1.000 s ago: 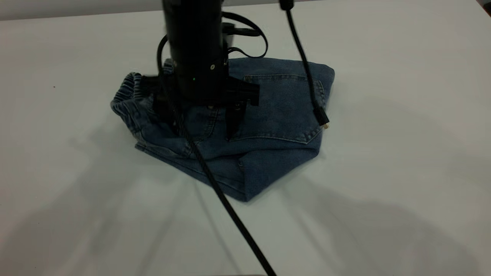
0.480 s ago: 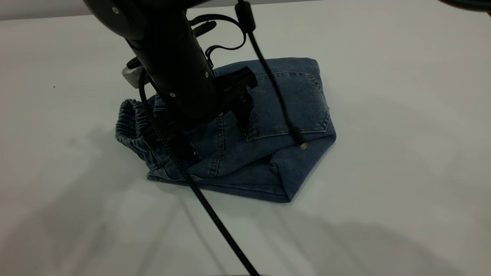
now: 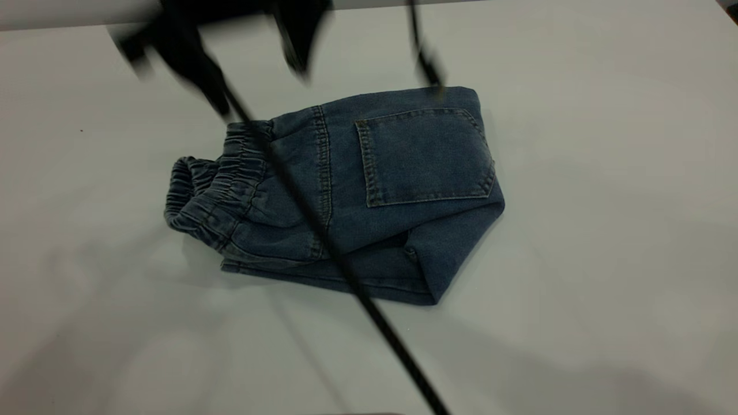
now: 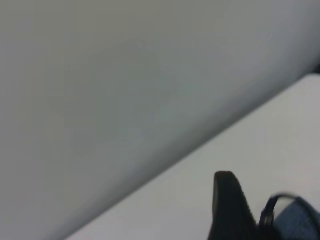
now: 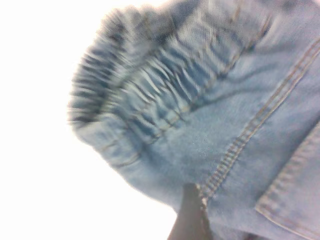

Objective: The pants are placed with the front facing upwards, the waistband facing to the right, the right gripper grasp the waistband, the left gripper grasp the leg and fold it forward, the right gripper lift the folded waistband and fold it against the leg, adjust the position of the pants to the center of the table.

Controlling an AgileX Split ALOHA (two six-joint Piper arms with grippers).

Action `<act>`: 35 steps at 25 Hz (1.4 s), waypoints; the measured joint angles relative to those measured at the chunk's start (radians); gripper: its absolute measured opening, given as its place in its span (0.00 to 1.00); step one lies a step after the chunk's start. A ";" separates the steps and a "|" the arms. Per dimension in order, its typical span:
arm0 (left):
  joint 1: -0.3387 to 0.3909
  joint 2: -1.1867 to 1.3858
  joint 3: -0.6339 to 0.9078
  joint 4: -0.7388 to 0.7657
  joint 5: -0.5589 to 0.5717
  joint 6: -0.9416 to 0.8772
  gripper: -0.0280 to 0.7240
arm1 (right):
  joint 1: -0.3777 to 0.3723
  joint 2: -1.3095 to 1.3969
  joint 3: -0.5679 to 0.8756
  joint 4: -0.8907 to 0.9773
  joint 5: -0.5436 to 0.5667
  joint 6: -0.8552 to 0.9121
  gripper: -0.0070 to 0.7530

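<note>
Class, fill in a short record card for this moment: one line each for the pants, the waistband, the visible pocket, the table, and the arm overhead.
pants: folded blue denim bundle, lying flat
waistband: gathered, at the bundle's left end in the exterior view
patch pocket: facing up, tan stitching
table: pale, bare around the pants
right gripper: blurred, above the far edge, off the pants
cable: crosses in front of the pants
</note>
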 joint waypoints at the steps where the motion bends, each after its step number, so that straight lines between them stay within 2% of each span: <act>1: 0.000 -0.027 0.000 0.000 0.008 0.000 0.54 | 0.000 -0.051 -0.002 0.003 0.003 -0.013 0.66; 5: 0.000 -0.125 0.000 0.000 0.112 0.000 0.54 | 0.000 -0.236 -0.002 0.004 0.017 -0.053 0.66; 11: 0.000 -0.254 0.000 0.003 0.424 -0.001 0.54 | 0.000 -0.526 0.066 0.009 0.030 -0.076 0.66; 15: 0.000 -0.324 -0.001 0.008 0.635 -0.021 0.54 | 0.000 -0.740 0.203 0.008 0.036 -0.110 0.66; 19: 0.000 -0.366 -0.001 0.037 0.814 -0.078 0.54 | 0.000 -0.936 0.404 -0.019 0.039 -0.122 0.66; 27: 0.000 -0.399 0.121 0.152 0.837 -0.257 0.54 | 0.000 -1.279 0.894 -0.047 0.040 -0.092 0.66; 30: 0.000 -0.414 0.230 0.172 0.837 -0.294 0.54 | 0.000 -1.398 1.089 -0.048 0.031 -0.049 0.66; 35: 0.000 -0.433 0.413 0.178 0.832 -0.306 0.54 | 0.000 -1.613 1.391 -0.044 -0.057 -0.020 0.66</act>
